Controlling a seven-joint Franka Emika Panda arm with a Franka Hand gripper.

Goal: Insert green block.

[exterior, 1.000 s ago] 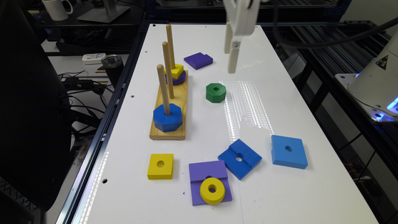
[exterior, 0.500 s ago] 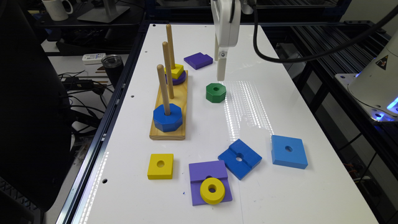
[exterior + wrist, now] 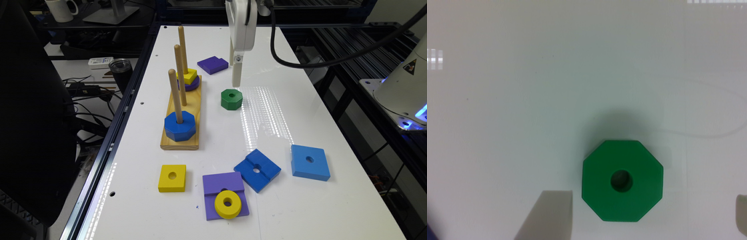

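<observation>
nearest us in the exterior view we log a purple slab (image 3: 224, 195) with a yellow ring (image 3: 228, 204) lying on it, hole up. just to the exterior view's left lies a yellow square block (image 3: 172, 178); to the right, a dark blue notched square (image 3: 257, 170) touching the purple slab's corner, then a lighter blue square (image 3: 310, 162) a little apart. all rest flat on the white table (image 3: 300, 213).

further back we note the wooden peg base (image 3: 181, 120) with three upright pegs. the nearest peg (image 3: 174, 95) carries a blue octagonal block (image 3: 179, 125), seated down on the base. the middle peg (image 3: 180, 75) appears bare. the far peg (image 3: 182, 50) holds a purple disc (image 3: 191, 85) with a small yellow square piece (image 3: 189, 76) stacked on top.

the green block (image 3: 231, 99) sits flat on the table to the exterior view's right of the base, apart from it, on no peg. in the wrist view the green block (image 3: 622, 180) shows hole up, between the two fingertips (image 3: 549, 212) at the frame edges, touching neither.

the gripper (image 3: 236, 75) hangs just above and slightly behind the green block; we read its fingers as spread wide and holding nothing.

beyond it lies a second purple notched piece (image 3: 212, 64). off the table, at the exterior view's left, we see a dark tumbler (image 3: 120, 70) and a white mug (image 3: 61, 9).
</observation>
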